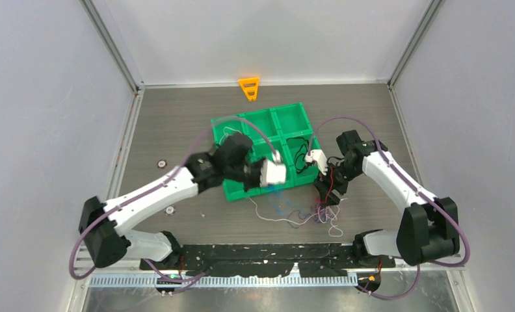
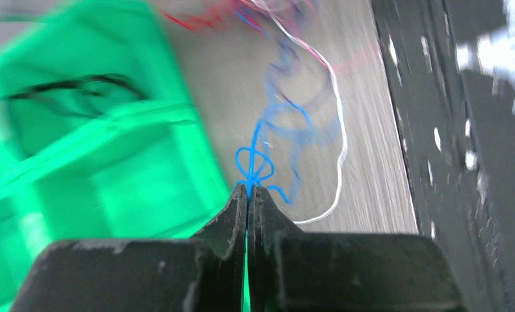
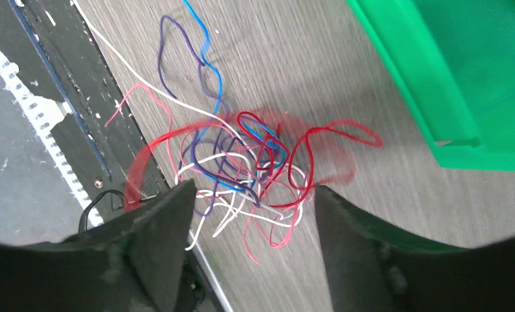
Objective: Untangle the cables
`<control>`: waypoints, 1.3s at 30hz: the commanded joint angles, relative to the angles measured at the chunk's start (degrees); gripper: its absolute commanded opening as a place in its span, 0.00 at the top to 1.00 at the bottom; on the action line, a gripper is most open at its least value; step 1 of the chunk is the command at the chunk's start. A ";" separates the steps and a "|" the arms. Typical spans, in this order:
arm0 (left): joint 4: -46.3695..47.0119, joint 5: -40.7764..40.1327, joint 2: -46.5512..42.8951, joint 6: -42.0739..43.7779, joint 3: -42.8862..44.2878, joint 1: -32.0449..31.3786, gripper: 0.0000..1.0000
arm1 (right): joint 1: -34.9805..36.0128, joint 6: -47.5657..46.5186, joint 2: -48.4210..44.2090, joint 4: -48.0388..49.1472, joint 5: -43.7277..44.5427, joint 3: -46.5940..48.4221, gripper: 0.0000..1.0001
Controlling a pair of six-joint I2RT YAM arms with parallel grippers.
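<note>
Left gripper (image 2: 248,190) is pinching the blue cable (image 2: 256,140) to draw it off the tangle (image 3: 242,169); right gripper (image 3: 255,188) is hovering wide above.

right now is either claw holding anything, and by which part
The left claw pinches the blue cable beside its small loop. The right claw is open, holding nothing.

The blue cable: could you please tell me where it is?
Left wrist view: the blue cable is pinched in the left tool, beside the green compartment tray.
</note>
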 commanded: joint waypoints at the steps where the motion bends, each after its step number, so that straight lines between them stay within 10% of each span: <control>1: 0.37 8.13 -4.77 -23.82 9.46 6.77 1.00 | -0.22 2.84 -7.97 1.28 -6.79 4.70 0.19; 4: 2.91 8.75 -5.40 -34.38 12.72 7.76 1.00 | -0.27 7.85 -14.82 6.14 -9.43 8.09 0.02; 17: 17.86 10.37 -5.85 -63.57 15.04 11.10 1.00 | 0.38 29.99 -26.93 30.39 -22.24 0.18 0.05; 23: 21.71 9.76 -4.75 -71.78 13.94 13.05 1.00 | 4.07 43.26 -32.60 57.86 -15.77 -14.99 0.02; 29: 23.64 9.93 -3.54 -75.35 12.86 13.76 1.00 | 9.37 42.19 -34.80 60.09 -11.11 -14.28 0.00; 39: 27.35 9.87 -2.37 -79.26 11.32 13.75 1.00 | 15.22 51.04 -31.17 68.60 -7.98 -11.36 0.20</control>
